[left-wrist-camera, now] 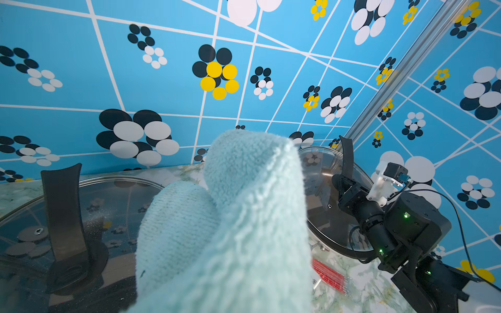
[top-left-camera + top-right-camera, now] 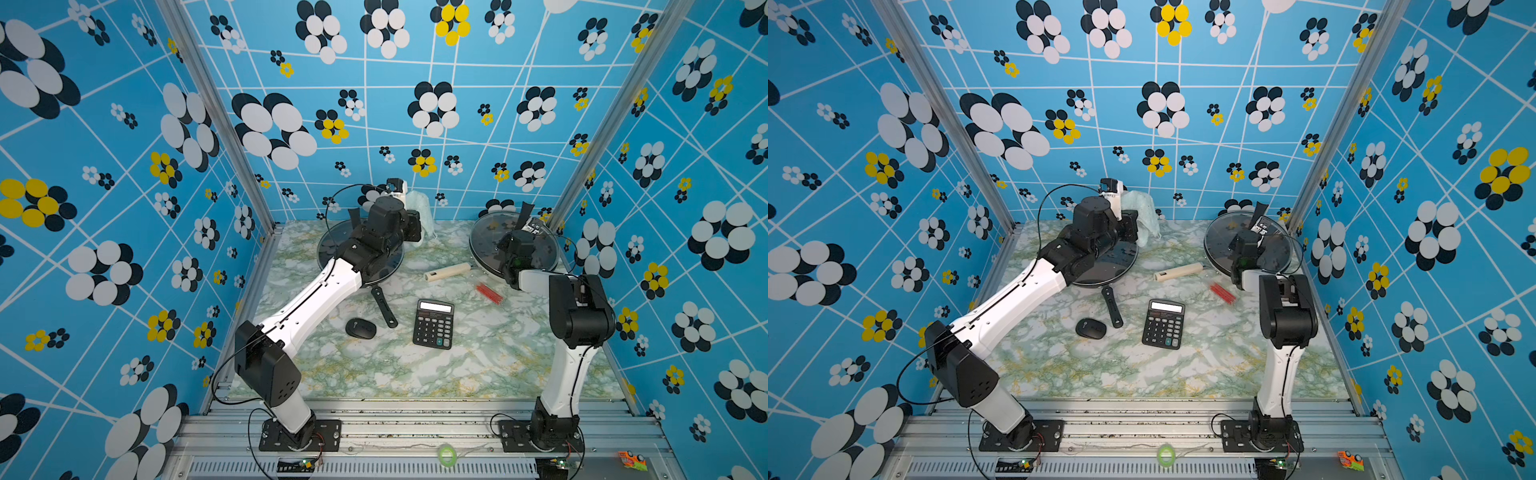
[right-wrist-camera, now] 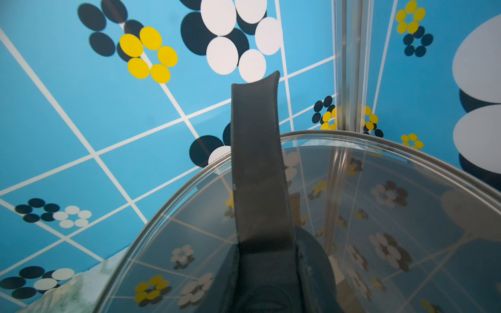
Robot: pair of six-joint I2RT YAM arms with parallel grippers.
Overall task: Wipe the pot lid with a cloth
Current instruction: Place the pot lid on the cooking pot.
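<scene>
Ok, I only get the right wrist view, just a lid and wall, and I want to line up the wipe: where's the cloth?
Observer: The cloth is held in the left gripper, up near the back wall.
Operator: Is it touching my lid?
Observer: No. There is a gap between the cloth and the lid, which the right gripper holds tilted.
Operator: Anything I could mix my lid up with?
Observer: Yes, a second lid sits on a pan under the left arm.
</scene>
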